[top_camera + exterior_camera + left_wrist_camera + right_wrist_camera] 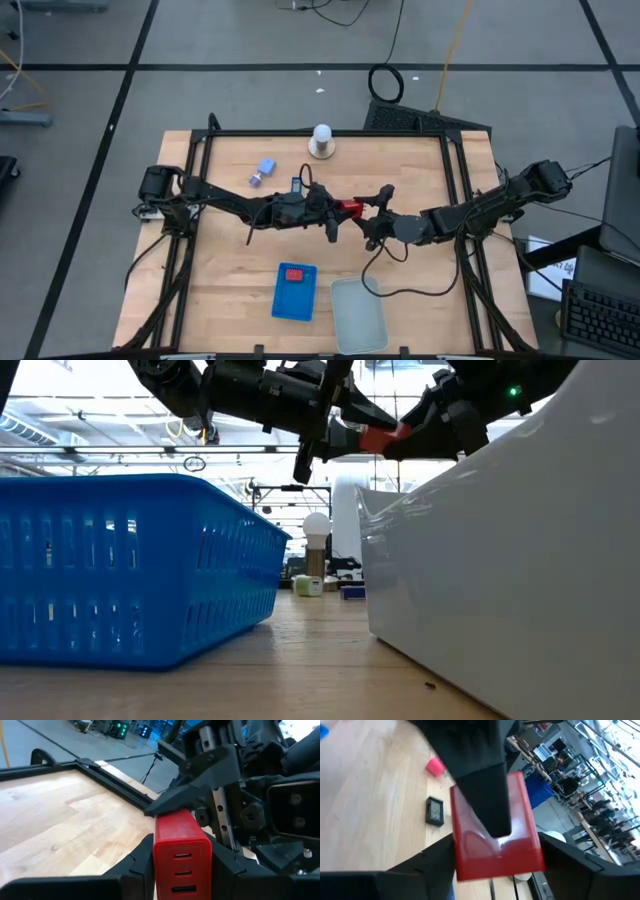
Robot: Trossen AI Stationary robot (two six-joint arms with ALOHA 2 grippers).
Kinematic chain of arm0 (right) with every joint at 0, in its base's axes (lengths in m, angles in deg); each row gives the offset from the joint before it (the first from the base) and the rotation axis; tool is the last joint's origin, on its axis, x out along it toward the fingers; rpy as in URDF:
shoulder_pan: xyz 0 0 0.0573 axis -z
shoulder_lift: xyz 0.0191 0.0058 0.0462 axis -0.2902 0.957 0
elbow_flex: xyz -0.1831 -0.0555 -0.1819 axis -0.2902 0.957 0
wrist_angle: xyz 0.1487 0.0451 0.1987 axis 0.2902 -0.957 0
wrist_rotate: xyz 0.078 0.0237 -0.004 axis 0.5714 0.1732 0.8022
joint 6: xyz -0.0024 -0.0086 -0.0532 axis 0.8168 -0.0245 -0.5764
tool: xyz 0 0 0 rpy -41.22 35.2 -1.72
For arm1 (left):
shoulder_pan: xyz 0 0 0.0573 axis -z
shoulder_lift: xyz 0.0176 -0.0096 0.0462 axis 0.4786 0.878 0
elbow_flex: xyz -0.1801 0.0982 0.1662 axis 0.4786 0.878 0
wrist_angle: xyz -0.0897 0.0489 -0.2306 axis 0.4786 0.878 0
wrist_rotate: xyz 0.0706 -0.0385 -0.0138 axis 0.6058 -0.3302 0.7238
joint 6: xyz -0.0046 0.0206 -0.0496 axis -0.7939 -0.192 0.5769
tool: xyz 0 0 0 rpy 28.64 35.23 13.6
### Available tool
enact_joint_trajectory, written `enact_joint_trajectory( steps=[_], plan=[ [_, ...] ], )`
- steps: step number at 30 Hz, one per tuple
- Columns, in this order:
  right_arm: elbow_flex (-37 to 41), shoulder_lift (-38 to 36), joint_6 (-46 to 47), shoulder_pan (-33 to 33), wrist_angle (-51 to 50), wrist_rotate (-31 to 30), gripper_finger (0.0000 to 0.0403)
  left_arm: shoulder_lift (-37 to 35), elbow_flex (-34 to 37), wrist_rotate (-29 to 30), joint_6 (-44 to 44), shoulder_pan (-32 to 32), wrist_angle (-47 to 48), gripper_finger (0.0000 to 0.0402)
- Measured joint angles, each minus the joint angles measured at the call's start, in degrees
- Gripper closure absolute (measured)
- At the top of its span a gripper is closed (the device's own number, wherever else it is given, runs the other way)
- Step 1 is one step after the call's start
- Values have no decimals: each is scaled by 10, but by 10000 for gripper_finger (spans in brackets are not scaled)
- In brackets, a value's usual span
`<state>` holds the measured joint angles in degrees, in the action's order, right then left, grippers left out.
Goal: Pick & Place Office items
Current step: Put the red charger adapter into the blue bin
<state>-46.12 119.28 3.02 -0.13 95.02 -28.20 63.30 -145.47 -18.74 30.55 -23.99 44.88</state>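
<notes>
Pale wood planks make up the table (230, 260), framed by black rails and standing on a grey floor crossed by dark lines. From above, both arms meet over the table's middle: the left gripper (338, 207) and the right gripper (362, 212) sit on opposite ends of one red block (348, 207), held off the wood. Behind them stands a white ball on a round base (321, 141), with a light blue piece (267, 166) and a small purple bit (256, 180) to its left. Near the front edge lie a blue tray (294, 300), holding another red item (295, 274), and a pale grey tray (358, 314) beside it.

At table height the blue tray's slotted wall (130, 590) fills the left and the pale grey tray's wall (500, 550) the right; the red block (378, 437) hangs high between the arms, and a bright hall with ceiling beams lies beyond.

Past the left wrist, the two fingers (137, 862) press the block's (181, 852) sides; its end shows three slots, and the right gripper is at the far end. No writing is readable.

Past the right wrist, that arm's fingers (420, 865) open around the block (495, 840), with the left gripper's dark finger lying across it. On the wood beyond are a black rectangular piece (435, 811) and a small red piece (435, 766); people sit at desks in the room behind.
</notes>
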Motion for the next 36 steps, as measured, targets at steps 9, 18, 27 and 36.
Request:
enact_joint_trajectory(
  steps=[9,18,27,36],
  plan=[
    [0,-9,44,-2,-3,-1,69,1,0,0,-9,0,0,282],
    [0,-79,73,-38,-24,-4,52,-27,1,-25,-85,9,32,279],
    [0,-159,100,-57,-76,-4,57,-96,1,-11,-119,40,143,284],
    [0,-231,175,-61,-177,-1,57,-118,3,-9,-129,118,158,284]
  ],
)
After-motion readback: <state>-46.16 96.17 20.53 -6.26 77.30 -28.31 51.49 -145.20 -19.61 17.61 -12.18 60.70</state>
